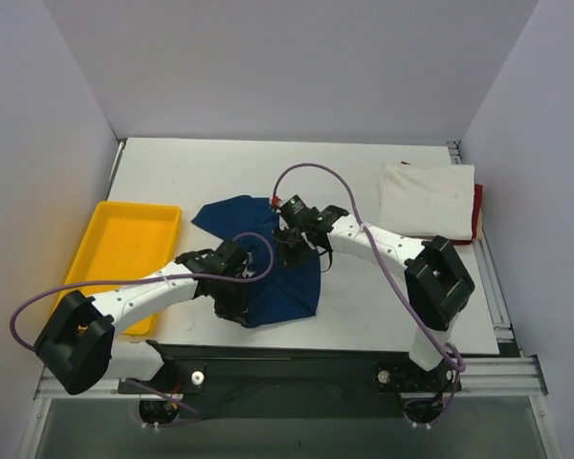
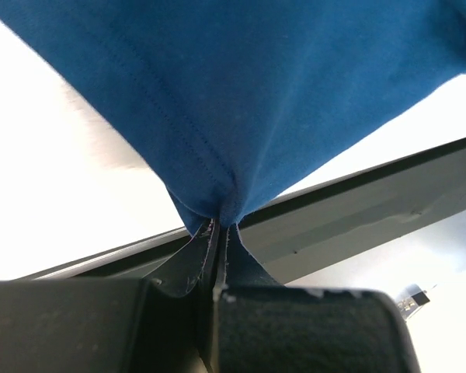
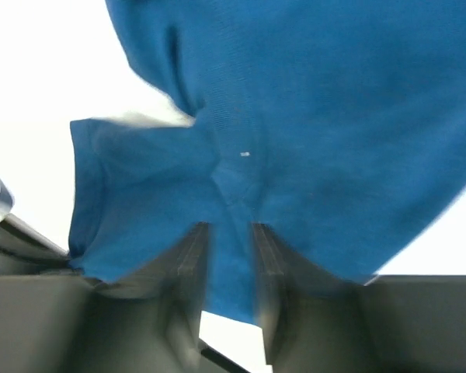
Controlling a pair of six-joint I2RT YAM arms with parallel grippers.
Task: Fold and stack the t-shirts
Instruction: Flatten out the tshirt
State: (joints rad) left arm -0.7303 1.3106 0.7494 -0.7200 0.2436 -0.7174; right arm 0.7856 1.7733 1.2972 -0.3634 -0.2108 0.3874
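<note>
Two grippers at navy t-shirt (image 1: pixel 285 285), lying mid table (image 1: pixel 364 306), toward near edge; left gripper (image 2: pixel 220 227) clamped on stitched hem; right gripper (image 3: pixel 231 233): jaws slightly parted around cloth, hold unclear. You handle light, limp, draping fabric: grip hems or corners, expect sagging.

walls (image 1: pixel 297 67): plain pale grey, beyond and beside the fingers (image 2: pixel 311 326) | table (image 1: pixel 364 172): white, beneath them | rail (image 1: pixel 364 352): dark, behind them

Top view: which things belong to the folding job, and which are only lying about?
Job: blue shirt, white shirt, red shirt.
Lying about: yellow tray.
</note>
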